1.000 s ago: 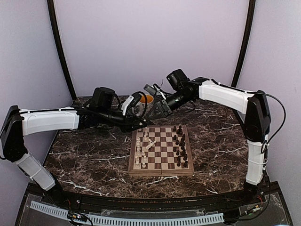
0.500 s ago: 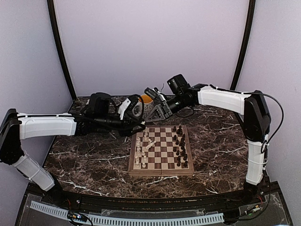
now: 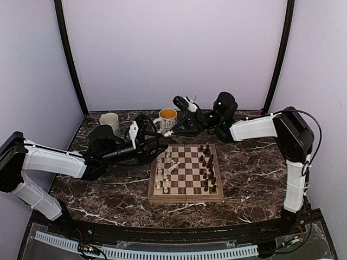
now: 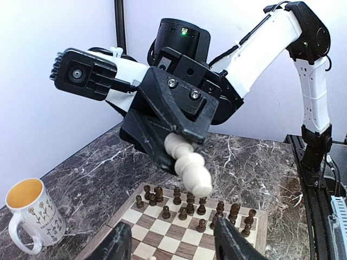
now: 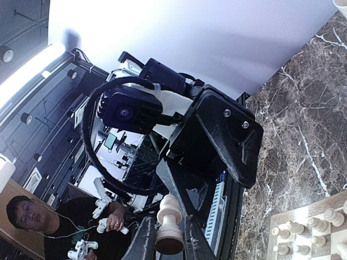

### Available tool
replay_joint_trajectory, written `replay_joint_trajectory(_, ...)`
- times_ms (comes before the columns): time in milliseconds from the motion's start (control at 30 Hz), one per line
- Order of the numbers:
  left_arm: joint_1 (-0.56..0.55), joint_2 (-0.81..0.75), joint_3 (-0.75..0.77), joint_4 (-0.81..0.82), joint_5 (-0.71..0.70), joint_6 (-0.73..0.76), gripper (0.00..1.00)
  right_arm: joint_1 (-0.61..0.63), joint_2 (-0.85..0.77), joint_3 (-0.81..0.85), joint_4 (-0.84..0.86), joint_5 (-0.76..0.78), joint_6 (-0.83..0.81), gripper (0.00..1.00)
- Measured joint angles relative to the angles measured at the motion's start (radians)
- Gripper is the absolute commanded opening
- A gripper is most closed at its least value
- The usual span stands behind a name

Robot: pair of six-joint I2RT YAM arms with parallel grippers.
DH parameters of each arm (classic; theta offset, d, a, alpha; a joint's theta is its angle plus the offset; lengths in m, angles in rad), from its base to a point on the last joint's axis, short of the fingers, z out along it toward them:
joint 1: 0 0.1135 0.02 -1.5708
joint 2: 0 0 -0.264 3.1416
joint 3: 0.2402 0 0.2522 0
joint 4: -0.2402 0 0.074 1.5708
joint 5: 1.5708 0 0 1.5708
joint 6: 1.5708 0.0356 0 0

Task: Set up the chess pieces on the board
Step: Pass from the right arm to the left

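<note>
The board (image 3: 184, 197) lies mid-table, with cream chess pieces (image 3: 162, 176) along its left side, one of them tipped over (image 3: 173, 165), and dark chess pieces (image 3: 207, 168) along its right. Above the board's far left corner, my right gripper (image 3: 172, 131) is shut on a cream piece (image 5: 169, 230), which also shows in the left wrist view (image 4: 188, 165) as it hangs over the dark rows (image 4: 190, 206). My left gripper (image 4: 173, 246) faces it a little way off, open and holding nothing. In the top view the left gripper (image 3: 157, 142) is just left of the board.
A mug with a yellow inside (image 3: 166, 120) stands behind the board, close to both grippers. A white mug (image 3: 110, 122) sits at the back left. Dark marble table top (image 3: 103, 189) surrounds the board. Purple walls close in the back and sides.
The left gripper opened and drew back to the left. The right gripper closed on the cream piece and holds it alone now. The right arm swung rightward.
</note>
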State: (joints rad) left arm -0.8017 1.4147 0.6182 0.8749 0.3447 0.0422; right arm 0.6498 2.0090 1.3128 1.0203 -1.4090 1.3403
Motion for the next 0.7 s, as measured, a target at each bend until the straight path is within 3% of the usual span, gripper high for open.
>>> replay_joint_trajectory(367,-0.008,0.03,0.025,0.089,0.02,0.005,0.53,0.0,0.003,0.0,0.156,-0.009,0.139,0.13)
replay_joint_trajectory(700,-0.027,0.039,0.055,0.13,0.033,0.003,0.42,0.0,0.012,0.005,0.163,-0.009,0.162,0.14)
